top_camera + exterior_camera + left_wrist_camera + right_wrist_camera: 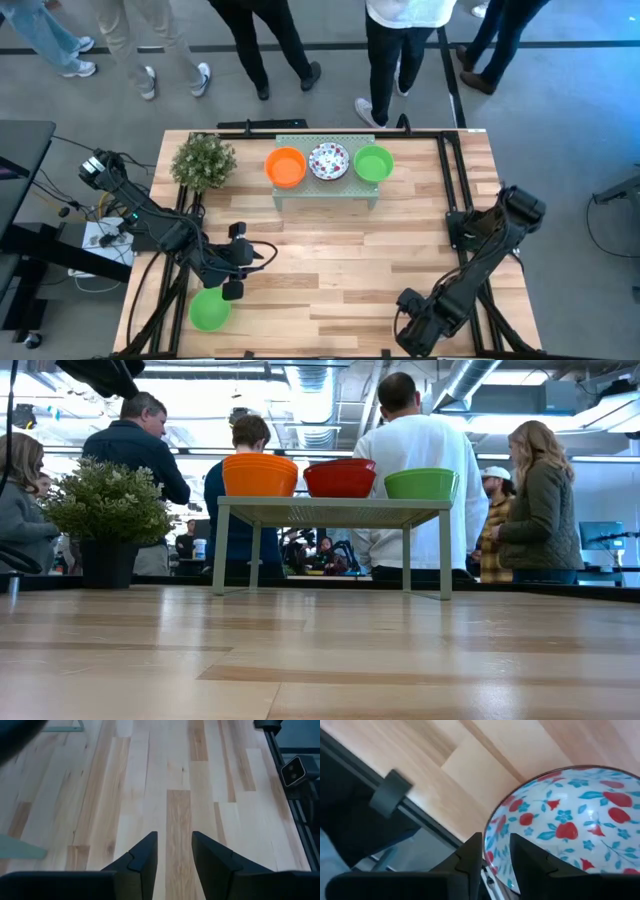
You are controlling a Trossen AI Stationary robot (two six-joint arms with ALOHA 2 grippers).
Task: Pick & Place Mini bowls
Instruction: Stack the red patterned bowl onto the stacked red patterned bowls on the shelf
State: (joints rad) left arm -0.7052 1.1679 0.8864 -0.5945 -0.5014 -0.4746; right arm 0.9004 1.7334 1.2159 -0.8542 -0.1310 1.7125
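Note:
Three mini bowls stand on the pale green mesh rack (pixel 325 190) at the table's far middle: orange (pixel 286 166), white with red flowers (pixel 329 161) and green (pixel 373 164). Another green mini bowl (pixel 209 310) sits on the table near its left near corner. My left gripper (pixel 250 258) (pixel 175 850) hovers just beyond that bowl, open and empty, pointing toward the table's right. My right gripper (pixel 412 325) (pixel 496 852) is at the right near edge, part open at a floral mini bowl (pixel 570 820) that the arm hides in the high view. My right gripper is at the floral bowl's rim (pixel 492 832) but does not hold it yet. One finger (pixel 470 857) is outside the wall and the other finger (pixel 530 857) is inside the bowl. Whether the bowl is lifted or rests on the table cannot be told.
A bushy potted plant (pixel 203 160) stands at the far left beside the rack. Black frame rails (pixel 455 200) run along the table's right side and far edge. Several people stand beyond the far edge. Bare wood lies between the rack and the near edge.

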